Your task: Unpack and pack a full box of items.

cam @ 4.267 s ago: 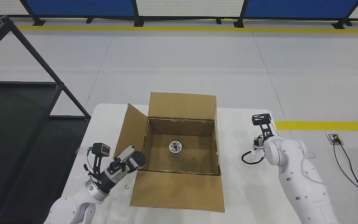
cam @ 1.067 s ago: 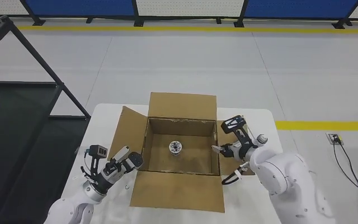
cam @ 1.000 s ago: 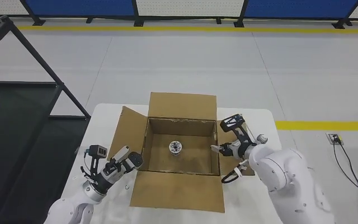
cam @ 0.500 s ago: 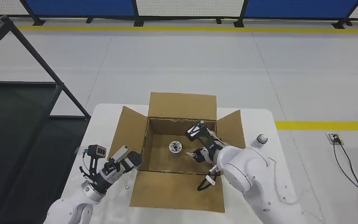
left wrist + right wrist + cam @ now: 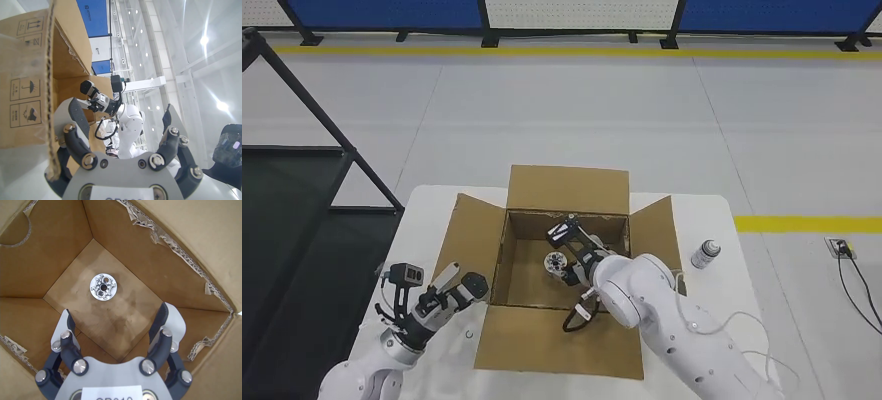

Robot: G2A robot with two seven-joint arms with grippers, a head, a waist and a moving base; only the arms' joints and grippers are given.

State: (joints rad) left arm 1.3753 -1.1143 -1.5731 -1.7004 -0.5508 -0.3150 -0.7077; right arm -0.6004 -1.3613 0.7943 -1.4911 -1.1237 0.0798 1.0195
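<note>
Right claw [image 5: 115,310] spread wide above metal disc [image 5: 103,287] in box [image 5: 567,190], empty, left claw [image 5: 121,108] likewise apart

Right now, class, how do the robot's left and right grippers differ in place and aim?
The right gripper hangs in the opening of the box, above the metal disc; the left gripper sits outside, beside a side flap. The right gripper aims down; the left gripper tilts upward. Both are open and empty.
</note>
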